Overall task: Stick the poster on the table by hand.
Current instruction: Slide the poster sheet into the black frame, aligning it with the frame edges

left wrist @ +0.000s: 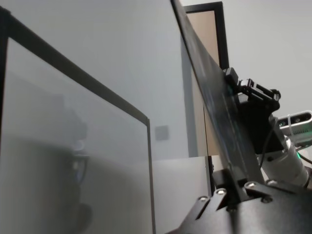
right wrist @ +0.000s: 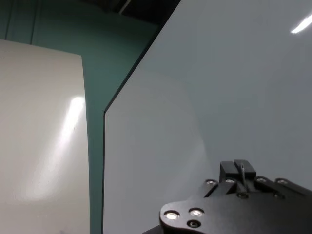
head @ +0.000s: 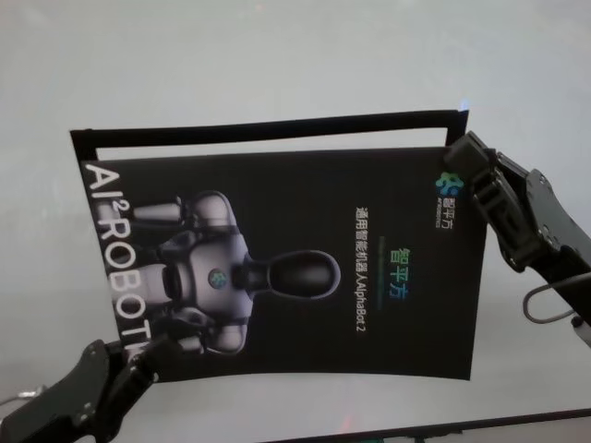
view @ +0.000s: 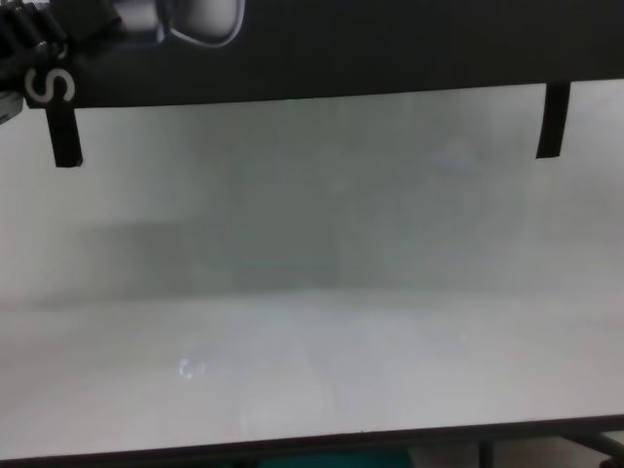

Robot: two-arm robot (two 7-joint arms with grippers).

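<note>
The poster (head: 305,268) is held above the table (head: 277,65), clear of its surface. The left tool (head: 138,355) is clamped on the poster's near left corner; the right tool (head: 462,161) is clamped on its far right corner. Two black strips (view: 66,136) of the table's outline show past the poster's near edge, one at each end.

Dim, soft light; glare streaks on the table (right wrist: 58,146); glossy poster (head: 369,305) slightly blurred.

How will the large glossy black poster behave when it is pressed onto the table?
The large glossy black poster is probably thin and floppy: held at two corners by the left gripper and right gripper, its edges curve. Two narrow black strips below are part of the table's outline.
</note>
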